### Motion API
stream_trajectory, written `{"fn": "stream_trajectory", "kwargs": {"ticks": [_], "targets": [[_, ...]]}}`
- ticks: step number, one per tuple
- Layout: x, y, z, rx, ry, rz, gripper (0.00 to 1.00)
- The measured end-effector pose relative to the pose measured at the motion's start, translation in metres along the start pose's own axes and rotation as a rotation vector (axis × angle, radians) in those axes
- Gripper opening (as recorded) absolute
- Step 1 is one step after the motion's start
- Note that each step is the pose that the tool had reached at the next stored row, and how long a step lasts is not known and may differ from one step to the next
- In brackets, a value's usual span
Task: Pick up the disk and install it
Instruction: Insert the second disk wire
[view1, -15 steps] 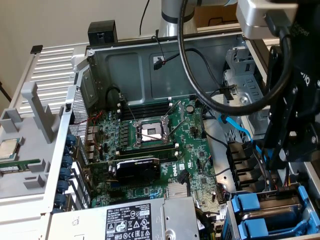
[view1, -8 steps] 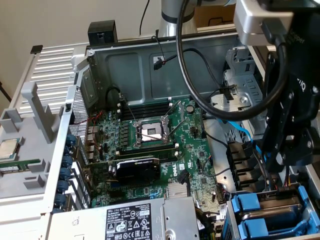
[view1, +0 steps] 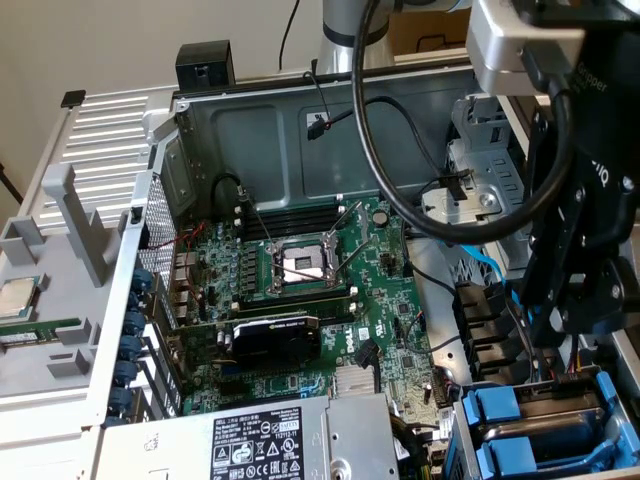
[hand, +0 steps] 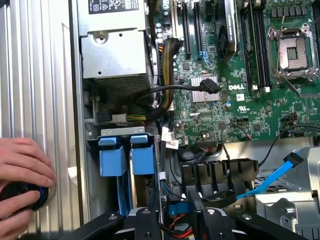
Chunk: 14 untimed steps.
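Disk one (view1: 493, 405) (hand: 111, 161) and disk two (view1: 508, 457) (hand: 143, 159) show bright blue plastic fronts. Both stand side by side in the grey drive cage (view1: 600, 385) (hand: 125, 131) inside the open computer case (view1: 300, 130). The robot's hand (view1: 572, 330) (hand: 180, 220) hangs just above them; open or shut, I cannot tell.

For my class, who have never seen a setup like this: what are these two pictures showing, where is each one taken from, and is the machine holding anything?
This is a robot arm working over an open computer case. The exterior view looks at the scene from off the arm; the black pincer hangs at that view's right. The wrist view comes from a camera on the arm, looking down past the pincer. Inside lie the green motherboard, a grey power supply and blue disk carriers in their bay. A person's hand rests on a black knob beside the case. The pincer holds nothing visible.
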<state>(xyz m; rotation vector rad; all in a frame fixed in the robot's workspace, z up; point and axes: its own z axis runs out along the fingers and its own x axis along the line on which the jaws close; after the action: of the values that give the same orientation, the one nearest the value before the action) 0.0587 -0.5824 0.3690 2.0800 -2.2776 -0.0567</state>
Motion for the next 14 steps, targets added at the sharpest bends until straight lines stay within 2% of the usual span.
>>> {"fn": "stream_trajectory", "kwargs": {"ticks": [8,14], "targets": [[0.0014,-0.0012,0.0003,-0.0055,-0.0004,0.0,0.36],[0.0015,-0.0013,0.0002,-0.0058,-0.0005,0.0,0.36]]}}
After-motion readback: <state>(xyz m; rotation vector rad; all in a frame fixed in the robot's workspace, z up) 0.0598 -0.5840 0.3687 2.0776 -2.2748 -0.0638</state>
